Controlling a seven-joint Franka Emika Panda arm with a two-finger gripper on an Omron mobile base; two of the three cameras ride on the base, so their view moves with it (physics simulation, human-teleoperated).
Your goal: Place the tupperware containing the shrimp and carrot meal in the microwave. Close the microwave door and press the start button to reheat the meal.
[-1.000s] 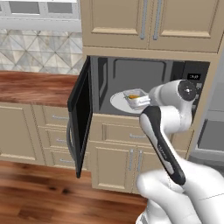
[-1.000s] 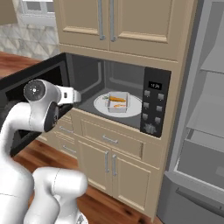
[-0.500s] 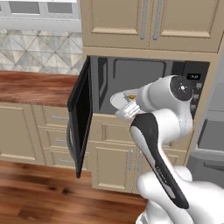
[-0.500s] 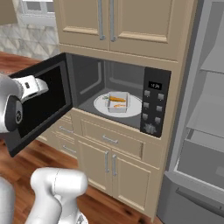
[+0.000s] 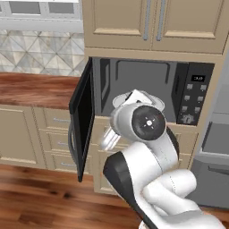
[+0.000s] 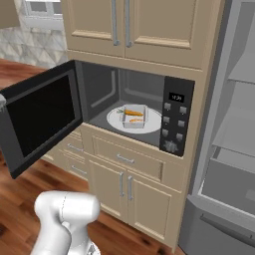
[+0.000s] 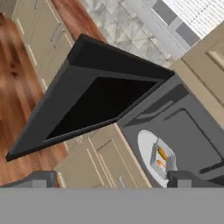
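Note:
The tupperware point(image 6: 133, 117) with the orange shrimp and carrot meal point(image 6: 133, 113) sits on the white turntable plate point(image 6: 152, 123) inside the microwave point(image 6: 129, 89). The microwave door point(image 6: 41, 118) stands swung wide open to the left, and the button panel point(image 6: 175, 122) is on the right. In the hand view my gripper point(image 7: 113, 180) is open and holds nothing. It hangs outside the cavity, looking at the door's point(image 7: 94, 98) inner face, with the tupperware point(image 7: 162, 160) apart from it at the lower right. In the left base view my arm's joint point(image 5: 143, 126) covers most of the plate point(image 5: 134, 96).
A wooden counter point(image 5: 36, 89) runs left of the microwave, with beige drawers and cabinets point(image 6: 124, 174) under it and upper cabinets point(image 6: 124, 25) above. An open grey fridge point(image 6: 224, 149) stands to the right. The floor is wood planks point(image 5: 40, 201).
My arm has swung left, out of the microwave front and away from the tupperware, toward the open door. The tupperware stays on the plate. The gripper stays open.

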